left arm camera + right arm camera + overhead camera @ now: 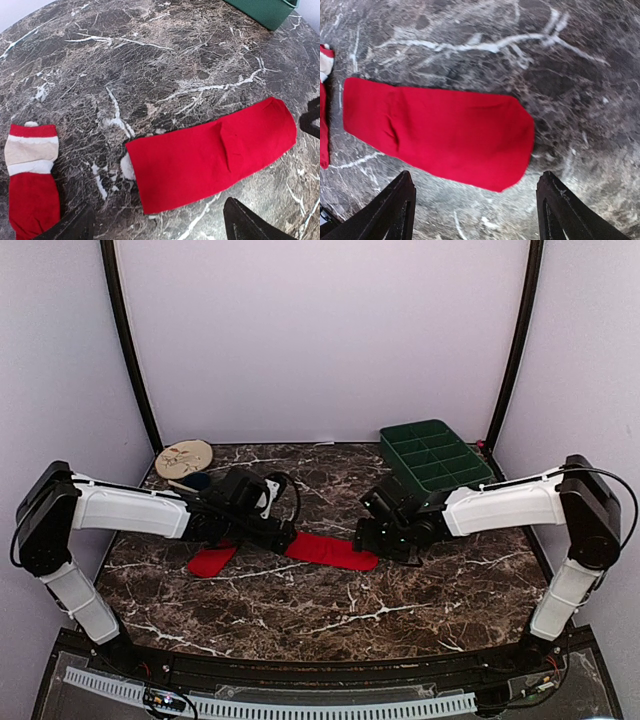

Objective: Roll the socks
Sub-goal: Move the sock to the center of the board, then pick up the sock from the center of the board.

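Red plain sock point(210, 150) lies flat on the marble-look table point(150, 60), left gripper point(157, 205) and right gripper point(475, 175) both spread wide above it.

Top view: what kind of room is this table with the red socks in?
Likely a robot test booth, not a home: plain walls box in a marble-look table, and a left arm and right arm are bolted at its near edge.

Plain sock point(440, 137) ahead of right claw point(475, 175): solid red. Cuffed sock point(31, 190) at left claw's point(159, 204) left finger: red, 2 white bands, beige between. Table point(150, 60): dark marble, white veins. Tray point(432, 455): green.
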Robot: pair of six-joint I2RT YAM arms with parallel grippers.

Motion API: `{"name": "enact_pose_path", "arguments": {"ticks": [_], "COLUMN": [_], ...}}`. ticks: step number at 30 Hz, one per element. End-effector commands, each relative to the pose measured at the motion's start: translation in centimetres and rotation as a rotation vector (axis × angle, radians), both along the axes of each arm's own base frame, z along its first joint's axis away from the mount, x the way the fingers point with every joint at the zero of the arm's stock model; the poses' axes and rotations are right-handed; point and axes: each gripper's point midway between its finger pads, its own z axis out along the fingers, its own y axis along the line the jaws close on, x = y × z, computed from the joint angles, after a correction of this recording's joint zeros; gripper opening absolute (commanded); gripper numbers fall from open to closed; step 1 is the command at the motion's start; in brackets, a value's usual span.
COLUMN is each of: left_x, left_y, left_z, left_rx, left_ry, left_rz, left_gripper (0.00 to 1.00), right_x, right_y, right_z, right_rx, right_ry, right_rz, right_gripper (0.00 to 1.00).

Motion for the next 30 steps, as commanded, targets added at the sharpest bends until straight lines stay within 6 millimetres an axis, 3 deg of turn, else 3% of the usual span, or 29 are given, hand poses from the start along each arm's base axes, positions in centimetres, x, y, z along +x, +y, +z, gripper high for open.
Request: {"name": "enact_pose_path", "arguments": {"ticks": [1,12,24,30], "left_x": [0.3,0.6,1.3,0.9], "left_y": [-0.8,-2.1,1.0,1.0], "left_z": [-0.5,-1.9,-3.6,-4.9], "left_rx": [-0.013,-0.053,-0.217,-0.193], "left_ry": [0.065,0.118,0.340,0.390], "left_rz": [0.038,0.044,0.269,0.259], "left_gripper": [0.90,0.82,0.65,0.63], "right_x": [-0.4,-0.9,-0.4,-0.7], "right_y": [-1.1,-1.5,-1.2,-1.2], "right_z": [0.3,-1.1,1.1,1.8], "right_rx": [0.001,-0.007,-0.108,-0.089], "right_ry": [-0.025,-0.007,-0.096,-0.115], "right_rz": [-0.036,-0.009,0.081,0.090], "right_gripper": [0.77,0.75,0.72,0.72]}}
